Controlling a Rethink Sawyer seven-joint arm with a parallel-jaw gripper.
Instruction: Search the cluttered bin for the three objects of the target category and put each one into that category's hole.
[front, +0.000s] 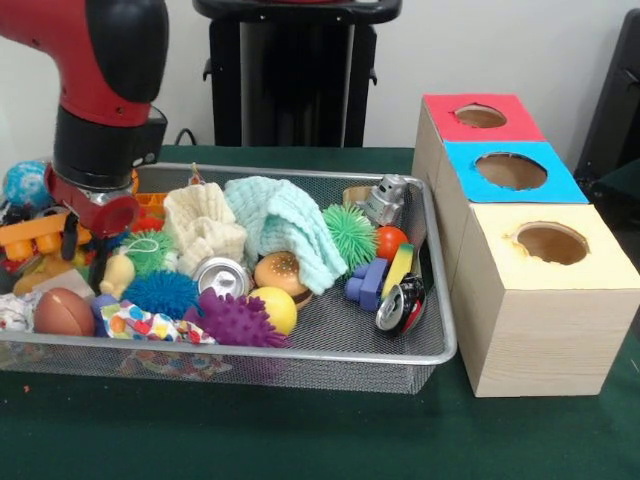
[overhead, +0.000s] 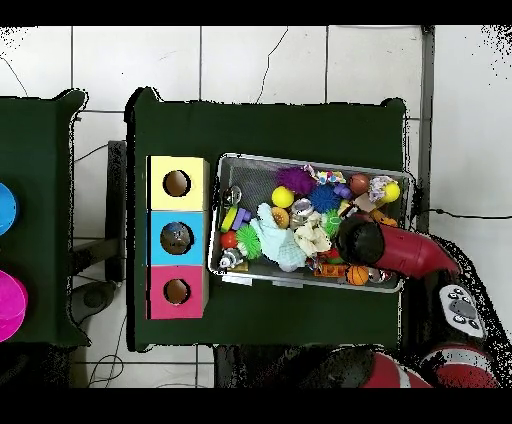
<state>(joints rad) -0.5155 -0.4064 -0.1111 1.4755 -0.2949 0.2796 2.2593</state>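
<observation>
— Three holed boxes are seen from the front: red (front: 478, 117), blue (front: 510, 171) and yellow (front: 545, 300), right of the wire bin (front: 400, 345). Is the pincer shown?

— Yes, with the arm (front: 100, 110), lowered over the bin's left end; pincer opening cannot be told.

— And overhead?

— The arm (overhead: 385, 245) is seen covering toys beside the orange ball (overhead: 357, 274). The green desk (overhead: 250, 125) is partly hidden.

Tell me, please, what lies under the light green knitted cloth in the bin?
The knitted cloth drapes partly over a toy hamburger, whose front sticks out below its edge. Anything deeper beneath the cloth is covered and cannot be seen.
</observation>
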